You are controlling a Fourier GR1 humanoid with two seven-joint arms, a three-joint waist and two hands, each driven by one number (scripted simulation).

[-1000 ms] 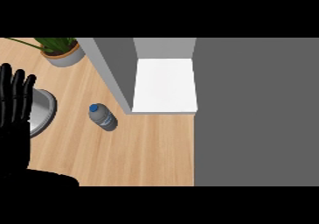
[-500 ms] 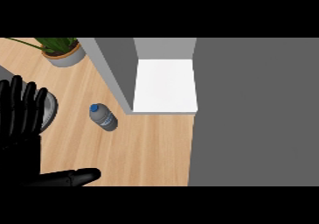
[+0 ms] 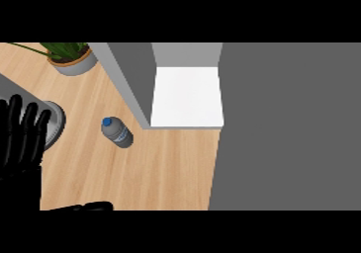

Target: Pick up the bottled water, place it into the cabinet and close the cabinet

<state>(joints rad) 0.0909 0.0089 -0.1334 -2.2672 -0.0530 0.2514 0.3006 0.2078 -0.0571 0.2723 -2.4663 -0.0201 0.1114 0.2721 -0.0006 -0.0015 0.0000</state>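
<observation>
The small clear plastic water bottle (image 3: 118,132) with a blue cap stood upright on the light wooden counter (image 3: 139,173). Its cap pointed up. It was outside the cabinet, just beside the lower end of the grey cabinet panel (image 3: 128,81), and I could not tell if the 2 touched. No hand touched the bottle.

The cabinet stood open, and its white inner shelf (image 3: 187,96) showed to the right of the panel. The bottle was between this panel and a round grey plate (image 3: 57,123) at the left.

The black left hand (image 3: 19,148) showed at the left edge, with its straight fingers (image 3: 15,116) spread and pointing up. It held nothing and it covered the left part of the plate. Its thumb (image 3: 84,206) stuck out to the right at the lower edge, well apart from the bottle.

The right hand did not show in the head view.

A green plant in a round grey pot (image 3: 72,62) stood at the top left corner of the counter, near the upper end of the panel.
</observation>
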